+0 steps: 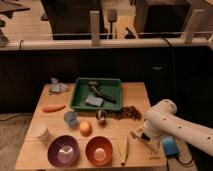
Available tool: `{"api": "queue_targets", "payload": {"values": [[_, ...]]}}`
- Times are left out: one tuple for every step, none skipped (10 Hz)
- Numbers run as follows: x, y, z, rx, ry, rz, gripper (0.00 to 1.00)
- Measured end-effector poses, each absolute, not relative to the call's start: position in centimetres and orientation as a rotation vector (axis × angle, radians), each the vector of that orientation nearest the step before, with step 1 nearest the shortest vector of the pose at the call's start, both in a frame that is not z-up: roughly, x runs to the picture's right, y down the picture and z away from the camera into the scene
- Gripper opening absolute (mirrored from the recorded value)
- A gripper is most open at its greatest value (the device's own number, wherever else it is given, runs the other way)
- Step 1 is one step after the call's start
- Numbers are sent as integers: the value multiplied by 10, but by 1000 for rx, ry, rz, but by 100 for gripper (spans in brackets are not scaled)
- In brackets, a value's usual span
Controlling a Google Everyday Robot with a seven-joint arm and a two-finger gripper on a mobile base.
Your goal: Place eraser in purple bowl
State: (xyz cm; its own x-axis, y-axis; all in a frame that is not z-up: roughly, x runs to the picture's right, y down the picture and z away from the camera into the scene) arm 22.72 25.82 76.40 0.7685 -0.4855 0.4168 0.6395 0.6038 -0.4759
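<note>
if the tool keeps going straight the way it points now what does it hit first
Most likely the bare table: the tool, low over the right front corner, points down and slightly left, with nothing seen beneath it. The pale yellow oblong thing lies just left of that line; depth is unclear.

Tool at table front right corner

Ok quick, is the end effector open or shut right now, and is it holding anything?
End effector: open, holding nothing, low over the right front part of the table.
</note>
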Motion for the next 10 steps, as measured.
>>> {"api": "queue_targets", "payload": {"values": [[228,257,763,-647,-258,-642,80],[229,257,762,-646,-258,-629,80],[229,256,762,-645,-260,-617,80],[229,256,761,-645,-262,-606,80],[229,257,760,-644,-263,-597,80],[230,256,759,-643,-265,-583,80],[230,255,759,-643,-268,-565,80],[230,255,758,-642,-269,-555,80],[228,255,758,-642,-270,-546,80],[223,256,758,-643,-273,-537,80]]}}
